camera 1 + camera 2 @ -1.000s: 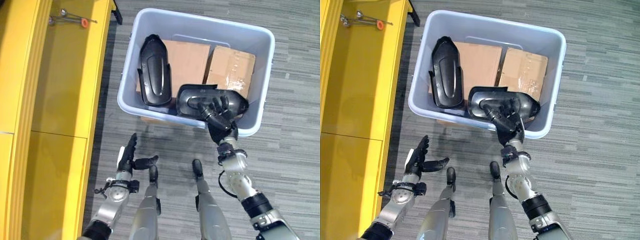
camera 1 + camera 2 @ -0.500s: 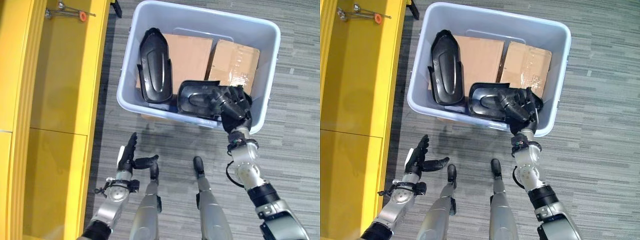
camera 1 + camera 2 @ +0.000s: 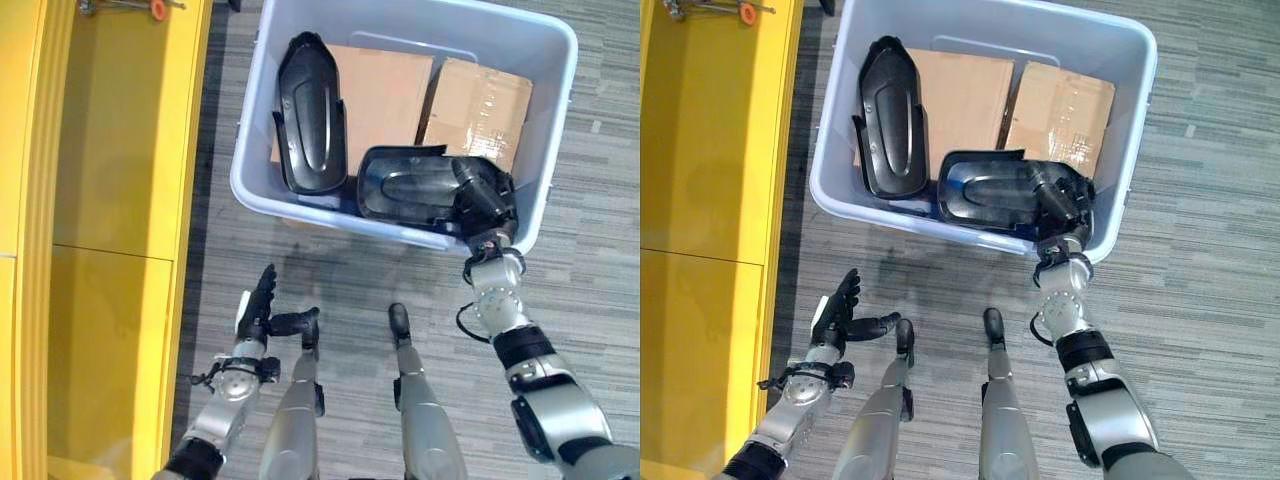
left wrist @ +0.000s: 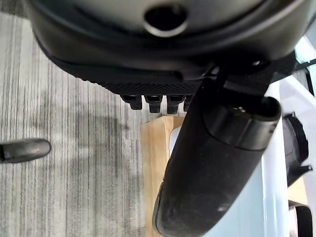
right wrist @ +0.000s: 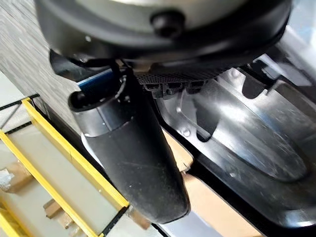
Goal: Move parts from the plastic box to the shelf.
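A pale blue plastic box [image 3: 330, 208] stands on the grey floor. Two black moulded parts lie in it: a long narrow one [image 3: 310, 115] at the left and a wider shiny one [image 3: 405, 185] against the near wall. My right hand [image 3: 487, 200] reaches over the near rim and rests on the right end of the shiny part [image 5: 247, 133], its thumb [image 5: 131, 148] straight. My left hand [image 3: 255, 310] hangs open over the floor in front of the box, holding nothing. The yellow shelf [image 3: 120, 150] runs along the left.
Two flat cardboard boxes [image 3: 385, 90] [image 3: 480, 100] lie under the parts. A small metal tool with an orange tip [image 3: 150, 8] rests on the shelf's far end. Bare carpet lies between the shelf and the box.
My right hand has slid from the middle of the shiny part to its right end and reached deeper into the box. The camera has shifted. The left hand stays put.
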Tool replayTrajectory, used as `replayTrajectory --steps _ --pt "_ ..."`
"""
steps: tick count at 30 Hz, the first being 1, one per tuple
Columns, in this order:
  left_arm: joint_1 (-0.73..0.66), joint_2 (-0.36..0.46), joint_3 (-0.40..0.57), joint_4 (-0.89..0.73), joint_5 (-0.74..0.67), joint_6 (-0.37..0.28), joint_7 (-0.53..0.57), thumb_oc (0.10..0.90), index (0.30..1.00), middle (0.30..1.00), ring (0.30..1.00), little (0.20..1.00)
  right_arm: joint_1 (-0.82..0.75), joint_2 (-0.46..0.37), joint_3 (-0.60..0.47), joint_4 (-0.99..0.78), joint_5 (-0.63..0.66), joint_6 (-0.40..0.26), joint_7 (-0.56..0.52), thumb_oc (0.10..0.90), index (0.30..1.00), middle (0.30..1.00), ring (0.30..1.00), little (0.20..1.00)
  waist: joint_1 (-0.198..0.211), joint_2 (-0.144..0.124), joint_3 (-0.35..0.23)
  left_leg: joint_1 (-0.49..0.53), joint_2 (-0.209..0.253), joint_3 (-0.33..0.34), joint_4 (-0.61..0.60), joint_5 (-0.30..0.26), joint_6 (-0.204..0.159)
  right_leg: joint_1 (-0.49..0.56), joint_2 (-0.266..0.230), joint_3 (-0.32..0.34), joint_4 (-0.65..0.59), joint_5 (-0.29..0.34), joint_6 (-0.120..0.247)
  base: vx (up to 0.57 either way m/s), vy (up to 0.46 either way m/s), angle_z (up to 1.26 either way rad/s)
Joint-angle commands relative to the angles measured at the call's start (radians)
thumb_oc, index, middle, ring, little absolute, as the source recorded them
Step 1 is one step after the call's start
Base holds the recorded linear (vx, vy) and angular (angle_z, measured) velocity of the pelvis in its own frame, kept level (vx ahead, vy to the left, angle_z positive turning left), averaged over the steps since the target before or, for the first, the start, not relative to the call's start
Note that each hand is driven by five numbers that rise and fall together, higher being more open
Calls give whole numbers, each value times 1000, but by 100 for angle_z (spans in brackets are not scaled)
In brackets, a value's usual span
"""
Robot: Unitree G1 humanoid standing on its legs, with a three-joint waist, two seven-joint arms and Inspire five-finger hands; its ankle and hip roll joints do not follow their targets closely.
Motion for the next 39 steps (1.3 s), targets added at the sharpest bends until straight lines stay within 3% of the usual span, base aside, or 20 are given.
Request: replayTrajectory --steps 1,13,16,23,36,39 --pt "5 42 -9 -93 -35 -62 16 900 1000 1000 1000 1000 -146 -78 -49 49 -10 -16 -14 900 1000 1000 1000 1000 46 3 -33 23 53 18 15 -3 -35 -69 -49 -6 180 -93 40 0 0 0" --pt "-16 75 -34 -125 -55 -89 5 900 1000 1000 1000 1000 -426 -259 -35 457 -125 92 -25 900 1000 1000 1000 1000 90 49 12 -49 35 -8 47 -4 -30 -109 -57 -26 203 -103 40 -6 0 7" --pt "-34 76 -32 -134 -61 -107 7 900 1000 1000 1000 1000 -461 -292 5 447 -160 96 13 900 1000 1000 1000 1000 103 65 19 -68 31 -19 48 0 -30 -122 -60 -36 210 -110 40 -5 0 10" --pt "-19 89 -32 -143 -69 -125 -9 900 1000 1000 1000 1000 -520 -369 106 443 -254 113 73 900 1000 1000 1000 1000 113 70 21 -86 26 -27 59 0 -30 -141 -63 -40 225 -116 39 1 2 3" --pt "2 118 -24 -161 -99 -147 -30 900 1000 1000 1000 1000 -751 -470 239 509 -260 114 114 900 1000 1000 1000 1000 159 104 22 -159 12 -50 77 7 -31 -211 -73 -44 243 -118 40 -1 -1 2" --pt "1 133 -29 -171 -100 -150 -29 900 1000 1000 1000 1000 -857 -531 287 522 -247 97 97 900 1000 1000 1000 1000 186 125 16 -180 16 -81 9 56 -56 -234 -82 -75 245 -125 47 4 -64 15"
